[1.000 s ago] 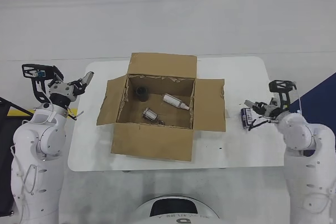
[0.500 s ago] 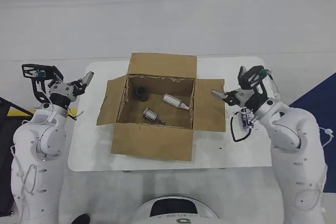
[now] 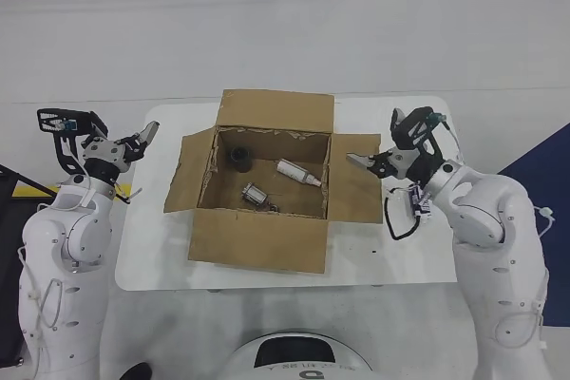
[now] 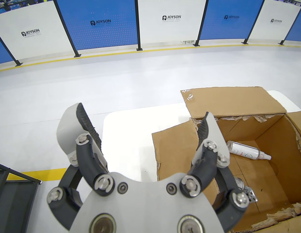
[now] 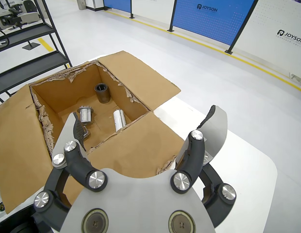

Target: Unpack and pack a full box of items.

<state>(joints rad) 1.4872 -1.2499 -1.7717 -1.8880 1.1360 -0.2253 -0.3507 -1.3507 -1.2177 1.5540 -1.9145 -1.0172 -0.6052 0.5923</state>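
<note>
Cardboard box point(image 3: 256, 242) sits mid bench point(image 3: 399, 261), all four flaps out, torn ragged edges. Light but floppy imo, so don't lift it by a flap. Four things lie on its floor:

- **White spray bottle** point(image 3: 297, 173), on its side near the right wall. Prob light plastic, smooth + round so it'll roll. Grab across the body, not the thin nozzle.
- **Flanged metal cylinder** point(image 3: 256, 196), toward the front, with a small metal bracket beside it. Looks heavy and slick, so pinch the barrel next to the flange.
- **Short black sleeve** point(image 3: 238, 158), on end in the back-left corner. Stiff, so take it across the outside.

Right jaws are wide apart over the box's right flap point(image 3: 353, 201). Left jaws are wide too, out past the bench's left edge, well apart from the box.

Bottle label has a red bit, too small to read. Printed logos on the fence panels point(image 4: 165, 5) behind
</note>
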